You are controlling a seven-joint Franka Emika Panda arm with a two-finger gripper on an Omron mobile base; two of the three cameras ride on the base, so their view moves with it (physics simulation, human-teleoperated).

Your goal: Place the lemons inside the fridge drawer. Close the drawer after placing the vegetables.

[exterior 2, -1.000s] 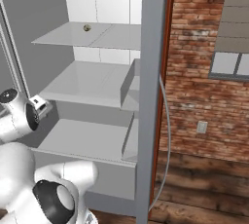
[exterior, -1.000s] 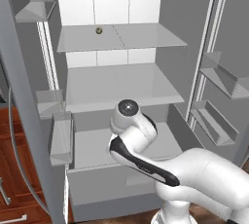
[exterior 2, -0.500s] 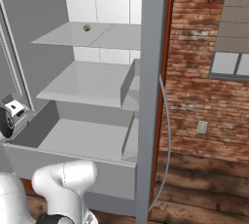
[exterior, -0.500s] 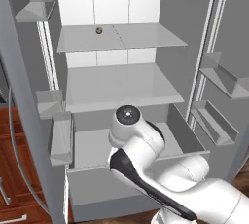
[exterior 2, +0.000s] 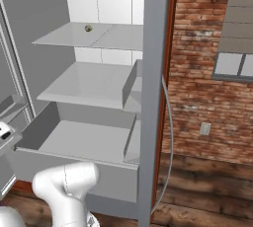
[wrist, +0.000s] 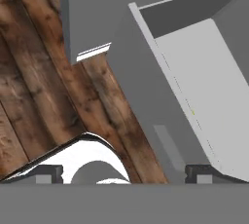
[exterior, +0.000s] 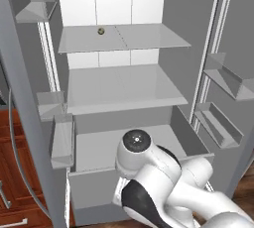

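The white arm with dark joints folds low in front of the open fridge; in the left base view its round elbow joint sits in front of the drawer's front edge, and the forearm bends down and back toward the floor. The hand points steeply downward. In the hand view the claw (wrist: 124, 173) shows two small dark fingertips (wrist: 44, 173) set well apart at the bottom edge, with nothing between them, so the claw stands open and empty.

The wide light-grey box-shaped fridge drawer (exterior: 94, 187) is pulled out, its pale flat floor bare in both base views. In the hand view its plain front face (wrist: 146, 106) with a small rectangular mark runs diagonally, close above the right fingertip, over the brown wooden plank floor (wrist: 34, 77).

A small dark round object (exterior: 100, 31) lies on the upper grey fridge shelf (exterior: 149, 36).
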